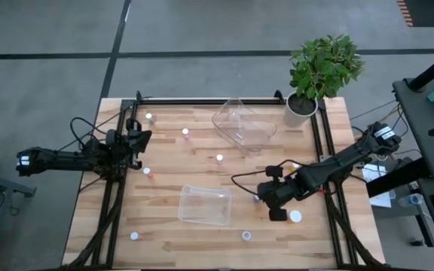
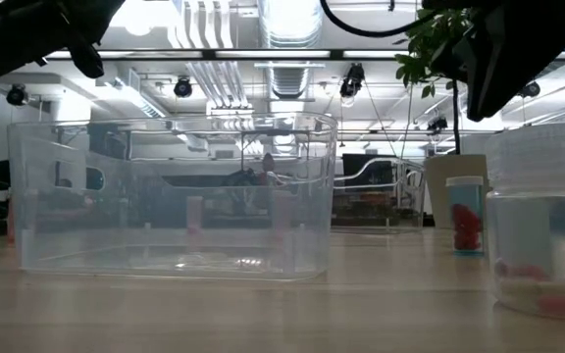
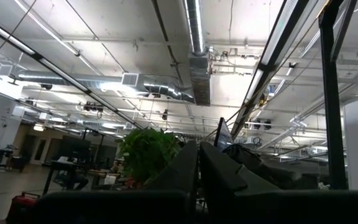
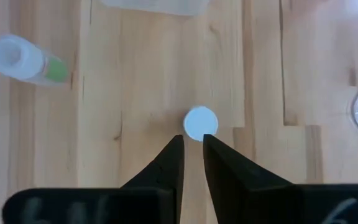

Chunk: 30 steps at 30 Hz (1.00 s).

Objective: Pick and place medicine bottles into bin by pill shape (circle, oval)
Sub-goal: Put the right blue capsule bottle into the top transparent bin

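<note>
Counter (image 1: 172, 233): light wood planks with a black frame rail round the edges, sitting on grey concrete floor. Potted plant (image 1: 319, 71) at the far right corner. Low view looks into an open workshop: exposed ducts, strip lights, desks.

Two clear bins: near bin (image 1: 204, 205) flat, about mid-counter at the near side; far bin (image 1: 243, 124) sits tilted toward the back.

Medicine bottles are scattered singly over the counter, white caps up in the high view, so most stand upright with the long axis vertical: (image 1: 148, 117), (image 1: 185, 133), (image 1: 220, 158), (image 1: 147, 172), (image 1: 135, 235), (image 1: 246, 235), (image 1: 295, 217). In the right wrist view one bottle with green in it stands upright, seen at a slant from above, cap end nearer the camera. The low view shows a bottle with red pills (image 2: 466, 214) upright, and a large blurred one close to the lens at the right.

Right end effector (image 4: 192, 144) is over the counter just right of the near bin, pointing down. Fingers nearly together, narrow gap only. A white-capped bottle (image 4: 201, 123) stands upright right at the fingertips; can't tell if they touch it, and it isn't clamped between them.

Left end effector (image 3: 197, 163) is at the left counter edge, aimed up at the ceiling, fingers closed together, holding nothing.
</note>
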{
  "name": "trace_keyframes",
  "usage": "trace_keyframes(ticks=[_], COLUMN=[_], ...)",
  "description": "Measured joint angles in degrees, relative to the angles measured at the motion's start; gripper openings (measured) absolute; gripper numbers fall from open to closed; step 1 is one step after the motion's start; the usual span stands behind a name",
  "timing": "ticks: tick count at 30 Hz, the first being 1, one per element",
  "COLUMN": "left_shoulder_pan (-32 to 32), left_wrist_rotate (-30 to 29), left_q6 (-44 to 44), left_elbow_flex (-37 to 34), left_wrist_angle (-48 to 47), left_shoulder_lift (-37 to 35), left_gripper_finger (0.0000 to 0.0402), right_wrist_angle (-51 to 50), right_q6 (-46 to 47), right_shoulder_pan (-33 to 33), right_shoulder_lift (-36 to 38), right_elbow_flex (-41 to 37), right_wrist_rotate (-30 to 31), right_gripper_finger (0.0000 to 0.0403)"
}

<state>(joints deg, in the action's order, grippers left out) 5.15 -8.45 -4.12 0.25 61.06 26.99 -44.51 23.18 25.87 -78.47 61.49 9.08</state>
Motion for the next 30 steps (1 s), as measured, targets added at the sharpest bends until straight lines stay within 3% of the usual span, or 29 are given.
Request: trace_keyframes(ticks=[5,13,17,23,30], left_shoulder_pan=[0.00,0.00,0.00,-0.02,0.00], left_wrist_rotate=[-0.69,-0.96,-1.10,-1.46,-1.51], left_q6=[0.02,0.04,0.09,0.09,0.09], left_elbow_flex=[0.00,0.00,0.00,0.00,0.00], left_wrist_angle=[-0.01,-0.06,-0.07,-0.04,-0.06], left_shoulder_lift=[0.34,0.75,0.87,1.02,1.02], left_gripper_finger=[0.0001,0.0001,0.0001,0.0001,0.0001], right_wrist_angle=[0.08,0.65,1.01,3.82,3.74], right_q6=[1.21,-0.97,-2.82,-3.76,-4.28], right_shoulder_pan=[0.00,0.02,0.00,0.00,0.00], right_shoulder_lift=[-1.14,-4.96,-7.19,-9.91,-12.01], right_elbow_flex=[0.02,0.02,0.02,0.00,0.00], right_wrist_rotate=[0.23,5.95,5.99,6.00,6.00], right_gripper_finger=[0.0091,0.0207,0.0247,0.0261,0.0235])
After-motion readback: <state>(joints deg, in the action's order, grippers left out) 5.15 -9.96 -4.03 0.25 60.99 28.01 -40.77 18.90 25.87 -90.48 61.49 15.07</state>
